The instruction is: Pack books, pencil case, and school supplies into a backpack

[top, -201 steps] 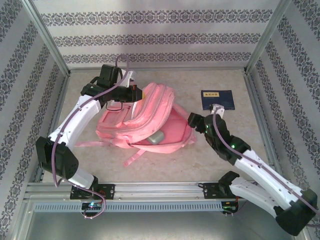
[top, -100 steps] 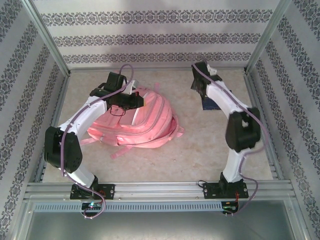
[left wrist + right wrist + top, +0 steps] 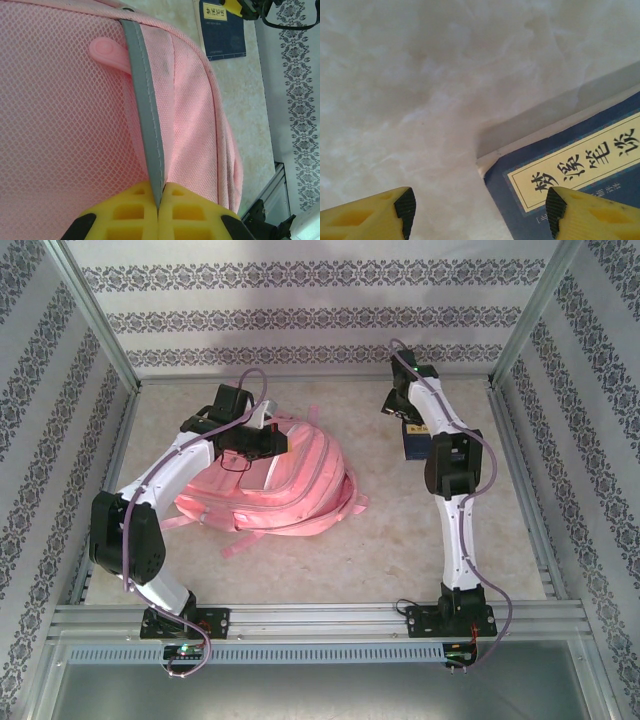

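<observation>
The pink backpack point(image 3: 280, 485) lies flat on the table at left of centre, with its mesh side point(image 3: 60, 125) close in the left wrist view. My left gripper point(image 3: 272, 443) is at its far top edge, shut point(image 3: 159, 192) on a grey strip point(image 3: 145, 100) of the backpack. A dark navy book point(image 3: 414, 446) with a pale label lies at the far right, partly under my right arm. My right gripper point(image 3: 400, 418) hangs open point(image 3: 480, 212) just above the book's corner point(image 3: 560, 170), one fingertip point(image 3: 555, 210) over the cover, the other over bare table. The pencil case and school supplies are out of view.
Pink straps point(image 3: 245, 540) trail from the backpack toward the near edge. Metal frame rails point(image 3: 515, 470) and patterned walls close in the marble table point(image 3: 390, 550) on three sides. The book point(image 3: 222, 30) lies close to the right rail.
My right arm swung from the backpack's opening out to the far right over the book. The backpack has closed and flattened, sinking with my left gripper.
</observation>
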